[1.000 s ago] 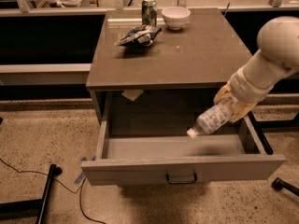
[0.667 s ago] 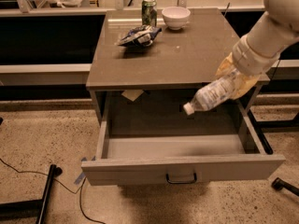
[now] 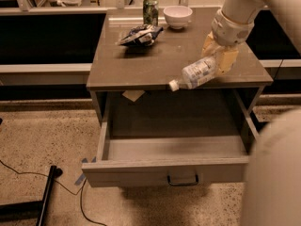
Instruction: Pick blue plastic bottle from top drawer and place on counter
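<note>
My gripper (image 3: 217,60) is shut on the blue plastic bottle (image 3: 196,73), a small clear bottle with a white cap and pale label. The bottle hangs tilted, cap down to the left, over the front right part of the counter (image 3: 141,62). The arm comes down from the upper right. The top drawer (image 3: 164,166) stands pulled open below, with its dark handle (image 3: 182,179) at the centre of its front panel. A pale piece of paper shows inside it, at the back left.
On the counter's back stand a green can (image 3: 150,11) and a white bowl (image 3: 178,16); a dark crumpled bag (image 3: 139,35) lies in front of them. A cable and dark stand leg (image 3: 44,199) lie on the floor at left. Part of the robot body (image 3: 275,173) fills the lower right.
My gripper has lifted the bottle up out of the open drawer to the height of the counter top, above its front edge. The drawer has not moved.
</note>
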Tool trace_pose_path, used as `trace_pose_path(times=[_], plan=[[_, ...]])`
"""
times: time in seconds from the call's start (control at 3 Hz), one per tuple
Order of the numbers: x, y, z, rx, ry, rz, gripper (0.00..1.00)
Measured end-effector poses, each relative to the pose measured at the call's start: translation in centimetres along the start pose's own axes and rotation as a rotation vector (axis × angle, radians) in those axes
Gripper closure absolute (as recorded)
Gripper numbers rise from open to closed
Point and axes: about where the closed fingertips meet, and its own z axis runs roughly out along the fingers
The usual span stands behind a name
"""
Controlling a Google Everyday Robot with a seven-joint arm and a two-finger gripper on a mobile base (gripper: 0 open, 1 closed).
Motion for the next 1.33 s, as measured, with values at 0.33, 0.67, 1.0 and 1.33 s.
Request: trace_pose_path(times=[0.33,0.67,1.0,1.33], plan=[[-0.2,-4.2,1.5,-0.013,-0.017,0.044,1.0],[0.0,-7.5,0.6,0.059,-0.039,0.07,0.81],[0.1,-9.7,-1.1,0.15,-0.034,0.066,0.58],[0.2,-10.6,-0.8,0.176,-0.034,0.066,0.35]])
